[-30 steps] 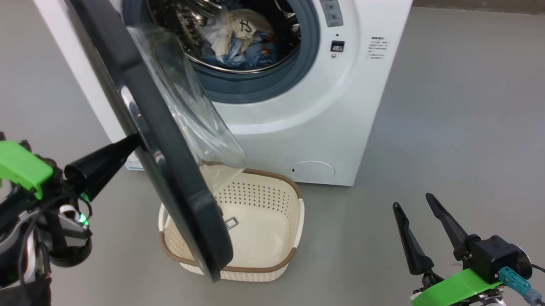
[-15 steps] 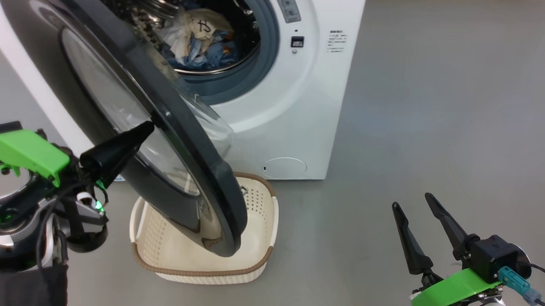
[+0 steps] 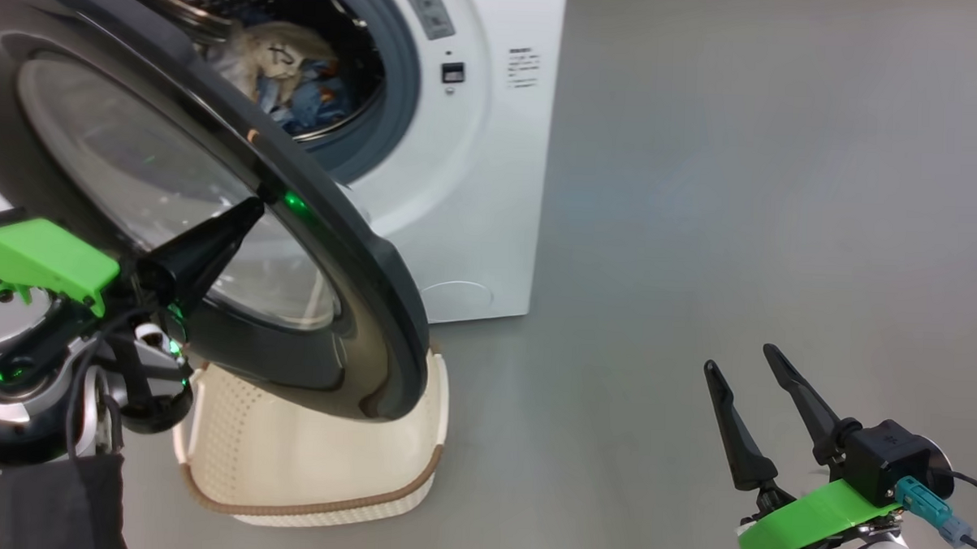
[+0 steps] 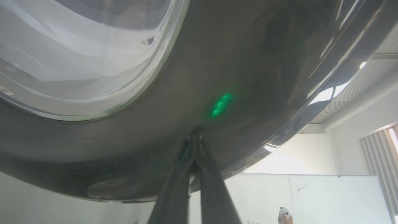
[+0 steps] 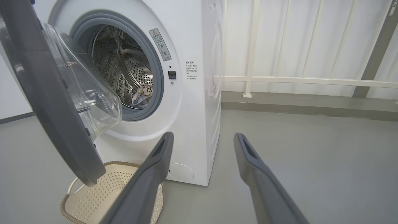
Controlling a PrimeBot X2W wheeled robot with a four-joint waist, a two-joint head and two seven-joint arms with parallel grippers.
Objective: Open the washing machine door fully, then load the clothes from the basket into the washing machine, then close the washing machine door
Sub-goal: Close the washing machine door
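Observation:
The washing machine (image 3: 475, 185) stands at the upper left with its drum open, and the clothes (image 3: 292, 73), cream and blue, lie inside the drum. The washing machine door (image 3: 358, 286) hangs partly swung in, its glossy black outer face toward me. My left gripper (image 3: 247, 213) is shut, with its tip pressed against that black rim (image 4: 248, 77) just beside the glass (image 4: 77, 56). Under the door sits the cream basket (image 3: 287, 462); the part of its inside that shows (image 5: 93, 199) holds nothing. My right gripper (image 3: 739, 358) stands open at the lower right, holding nothing.
Grey floor (image 3: 743, 194) stretches to the right of the machine. Behind it, white panels and a low rail (image 5: 295, 81) line the wall. The door's lower edge overhangs the basket.
The head camera has turned, shifting the whole picture left. The door has swung toward the machine, now showing its outer face, with the left gripper's tip still on it. The right gripper has moved a little.

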